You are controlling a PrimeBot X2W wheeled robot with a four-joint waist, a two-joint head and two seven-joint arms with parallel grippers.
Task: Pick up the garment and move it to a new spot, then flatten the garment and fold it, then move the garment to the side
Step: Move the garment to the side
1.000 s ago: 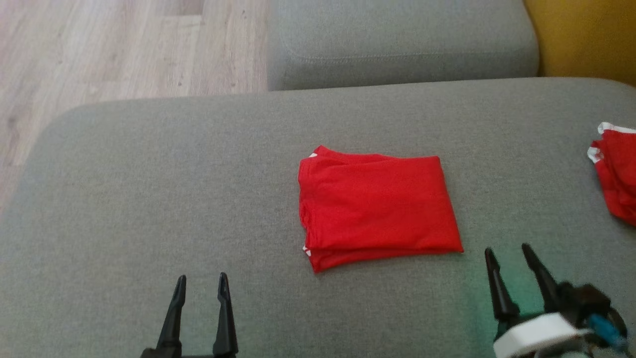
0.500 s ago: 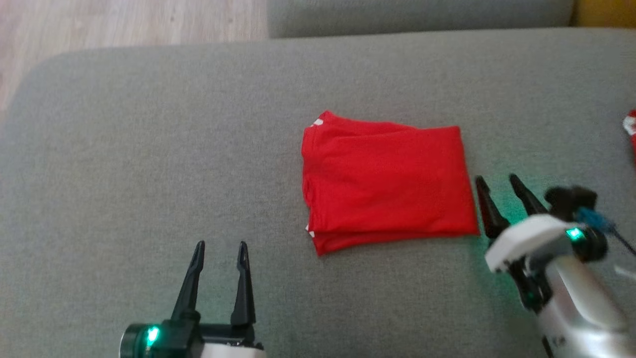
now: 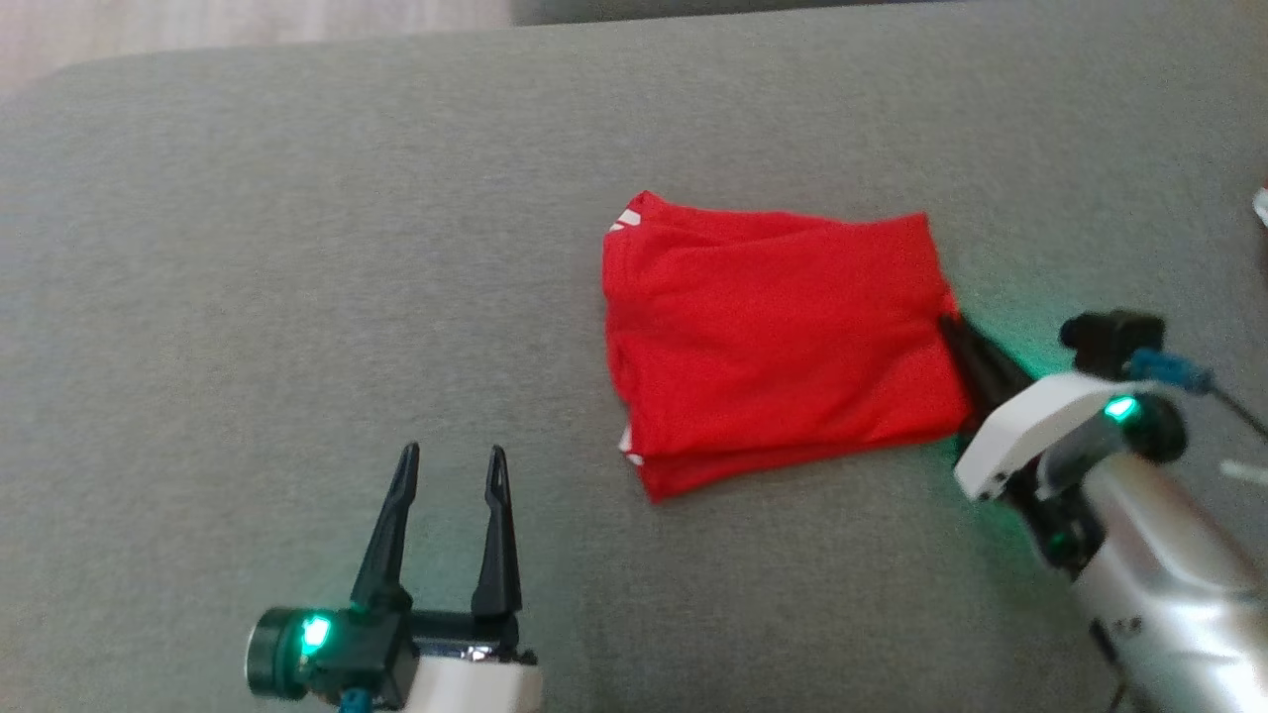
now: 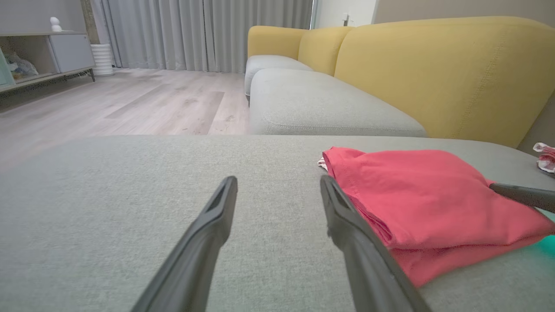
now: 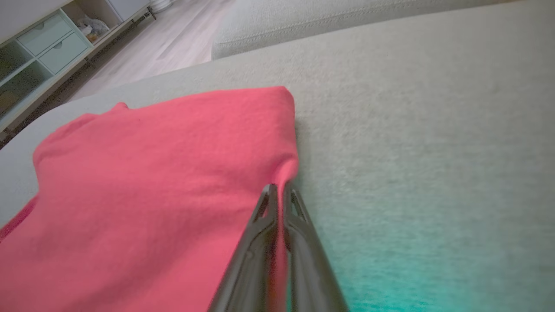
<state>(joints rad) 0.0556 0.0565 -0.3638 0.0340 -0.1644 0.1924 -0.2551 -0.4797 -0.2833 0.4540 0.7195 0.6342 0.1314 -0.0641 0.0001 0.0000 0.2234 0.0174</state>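
The garment [image 3: 778, 337] is a red cloth folded into a thick rectangle, lying on the grey sofa seat [image 3: 297, 248]. My right gripper [image 3: 953, 322] is shut on the garment's right edge; in the right wrist view its tips [image 5: 277, 190] pinch a small pucker of the red garment [image 5: 143, 182]. My left gripper [image 3: 451, 460] stands open on bare cushion, below and left of the garment. In the left wrist view its fingers [image 4: 342, 208] flank empty seat, with the garment [image 4: 429, 199] just to the right.
A second red and white cloth [image 4: 545, 157] lies at the seat's far right. Yellow backrests [image 4: 433, 69] and another grey seat cushion [image 4: 321, 108] lie beyond. Wooden floor [image 4: 130, 99] lies past the seat's far edge.
The head camera has tilted down. My right gripper moved up to the garment's right edge and went from open to shut on it. The left gripper stays open.
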